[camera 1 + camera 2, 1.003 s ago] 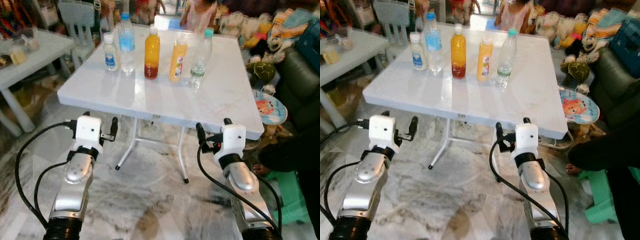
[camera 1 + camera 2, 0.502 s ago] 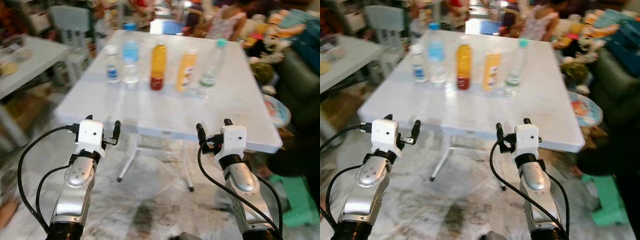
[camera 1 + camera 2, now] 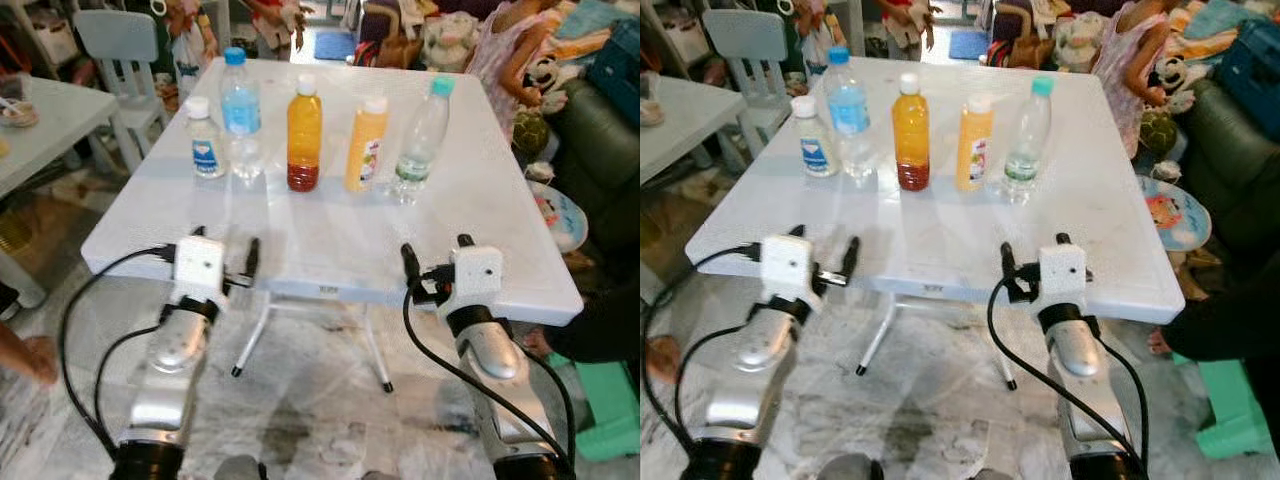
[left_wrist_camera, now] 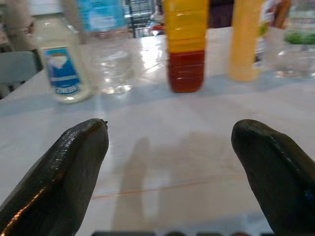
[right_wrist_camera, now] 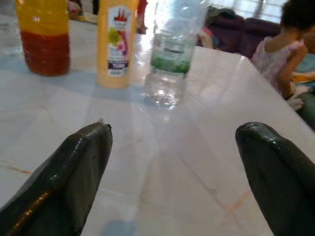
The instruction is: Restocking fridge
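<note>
Head views: white folding table point(image 3: 480, 240) ahead, five bottles in a row toward its far side — small white-capped bottle point(image 3: 203, 138), blue-capped water bottle point(image 3: 240, 113), orange juice bottle with dark red bottom point(image 3: 304, 135), yellow juice bottle point(image 3: 366, 145), teal-capped clear bottle point(image 3: 421, 140). Left gripper point(image 3: 222, 257) and right gripper point(image 3: 436, 263) raised at the table's near edge, fingers spread wide, empty. Person point(image 3: 515, 45) beyond the far right corner. Left wrist view: black fingers point(image 4: 64, 172) wide apart over the tabletop, facing the red-bottomed bottle. Right wrist view: fingers point(image 5: 69, 172) wide apart, teal-capped bottle just beyond, yellow one beside it.
</note>
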Robot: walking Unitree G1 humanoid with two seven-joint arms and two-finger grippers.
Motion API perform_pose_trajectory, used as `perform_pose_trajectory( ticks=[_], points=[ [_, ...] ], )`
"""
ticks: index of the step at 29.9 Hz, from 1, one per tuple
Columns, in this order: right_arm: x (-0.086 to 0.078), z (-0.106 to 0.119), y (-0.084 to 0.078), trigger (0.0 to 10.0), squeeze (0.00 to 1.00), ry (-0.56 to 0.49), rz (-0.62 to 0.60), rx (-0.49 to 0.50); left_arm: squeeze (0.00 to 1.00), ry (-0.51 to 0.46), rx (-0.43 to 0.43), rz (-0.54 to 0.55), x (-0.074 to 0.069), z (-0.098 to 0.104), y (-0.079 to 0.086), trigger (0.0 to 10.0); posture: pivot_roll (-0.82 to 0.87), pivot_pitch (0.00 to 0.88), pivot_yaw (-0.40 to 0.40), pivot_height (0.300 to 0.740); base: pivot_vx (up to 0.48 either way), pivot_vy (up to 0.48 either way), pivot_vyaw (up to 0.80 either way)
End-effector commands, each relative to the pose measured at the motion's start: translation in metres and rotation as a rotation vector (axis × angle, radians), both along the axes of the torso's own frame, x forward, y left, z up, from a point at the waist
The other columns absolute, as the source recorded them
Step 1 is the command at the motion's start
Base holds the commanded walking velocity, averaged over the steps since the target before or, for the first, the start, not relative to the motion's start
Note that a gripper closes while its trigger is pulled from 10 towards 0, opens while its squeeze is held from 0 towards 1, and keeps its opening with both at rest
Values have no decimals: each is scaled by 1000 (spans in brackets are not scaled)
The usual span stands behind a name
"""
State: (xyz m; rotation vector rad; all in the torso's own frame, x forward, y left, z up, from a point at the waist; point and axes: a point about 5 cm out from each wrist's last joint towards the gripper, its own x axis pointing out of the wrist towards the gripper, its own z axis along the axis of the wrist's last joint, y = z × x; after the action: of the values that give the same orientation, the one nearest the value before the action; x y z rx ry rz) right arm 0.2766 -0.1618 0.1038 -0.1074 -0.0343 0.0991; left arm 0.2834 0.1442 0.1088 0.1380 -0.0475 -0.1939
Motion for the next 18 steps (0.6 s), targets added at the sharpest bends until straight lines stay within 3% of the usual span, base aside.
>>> perform_pose_trajectory(
  ticks=[1,6,12,18],
  points=[
    [1,1,-1,10000,0,0,-3,1,0,-11,3,5,0,3,3,10000,48,48,-55,740,0,0,0],
    [2,2,0,10000,0,2,-1,3,0,-16,-2,-6,0,4,1,10000,47,51,-53,740,0,0,-640],
    [2,2,0,10000,0,-2,1,6,0,-16,-2,-16,-1,4,-2,10000,46,52,-52,740,268,0,-535],
    [2,2,1,10000,0,-5,11,-2,0,-19,-6,-19,0,5,-3,10000,48,50,-52,740,303,0,0]
  ],
)
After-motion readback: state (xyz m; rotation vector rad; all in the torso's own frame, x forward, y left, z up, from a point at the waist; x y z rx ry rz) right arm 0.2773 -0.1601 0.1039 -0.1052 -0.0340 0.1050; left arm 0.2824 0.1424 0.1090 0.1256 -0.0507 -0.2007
